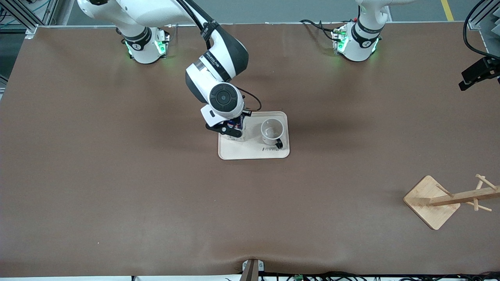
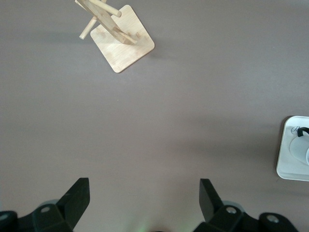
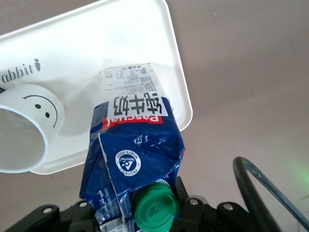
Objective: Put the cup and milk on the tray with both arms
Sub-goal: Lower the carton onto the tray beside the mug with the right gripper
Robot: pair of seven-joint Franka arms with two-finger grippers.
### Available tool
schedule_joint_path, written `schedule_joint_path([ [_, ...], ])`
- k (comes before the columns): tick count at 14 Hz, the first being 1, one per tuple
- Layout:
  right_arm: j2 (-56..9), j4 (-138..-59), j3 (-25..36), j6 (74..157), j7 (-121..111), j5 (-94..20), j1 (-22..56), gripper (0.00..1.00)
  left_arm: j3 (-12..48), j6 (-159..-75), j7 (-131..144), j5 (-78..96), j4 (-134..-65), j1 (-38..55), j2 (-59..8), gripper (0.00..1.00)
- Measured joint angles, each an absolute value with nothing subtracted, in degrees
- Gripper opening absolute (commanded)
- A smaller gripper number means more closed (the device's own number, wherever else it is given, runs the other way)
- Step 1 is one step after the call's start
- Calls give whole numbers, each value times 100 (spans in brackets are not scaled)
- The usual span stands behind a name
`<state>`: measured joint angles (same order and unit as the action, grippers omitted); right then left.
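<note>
The cream tray (image 1: pixel 250 153) lies mid-table. On it stands the white smiley cup (image 1: pixel 272 130), its black handle toward the front camera. Beside the cup, at the tray's end toward the right arm, is the blue milk (image 1: pixel 237 125). My right gripper (image 1: pixel 230 129) is shut on its gable top. The right wrist view shows the milk (image 3: pixel 135 145) with its green cap, its base down at the tray (image 3: pixel 96 43) next to the cup (image 3: pixel 24 130); my right gripper (image 3: pixel 140 208) clamps it. My left gripper (image 2: pixel 143 193) hangs open and empty, high over bare table.
A wooden peg rack (image 1: pixel 433 203) on a square base stands toward the left arm's end, near the front camera; the left wrist view shows the wooden rack (image 2: pixel 123 43) and one end of the tray (image 2: pixel 289 169). My black left gripper juts in at the front view's edge.
</note>
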<state>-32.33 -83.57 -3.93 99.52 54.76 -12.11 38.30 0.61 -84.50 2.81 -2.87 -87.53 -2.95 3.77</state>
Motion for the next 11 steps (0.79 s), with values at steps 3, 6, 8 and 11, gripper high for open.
schedule_joint_path([
  [3, -3370, -8357, -362, 10531, 5474, -1089, 3846, 100, 63, -8450, 282, -287, -8753, -293, 376, 100],
  [6, -3512, -8341, -363, 10707, 5472, -1058, 3902, 100, 63, -8447, 282, -287, -8754, -293, 375, 100],
  [8, -3507, -8286, -364, 10697, 5472, -1058, 3907, 100, 63, -8444, 282, -287, -8756, -293, 375, 100],
  [11, -3499, -8108, -363, 10374, 5472, -1058, 3907, 100, 63, -8444, 282, -287, -8757, -293, 375, 100],
])
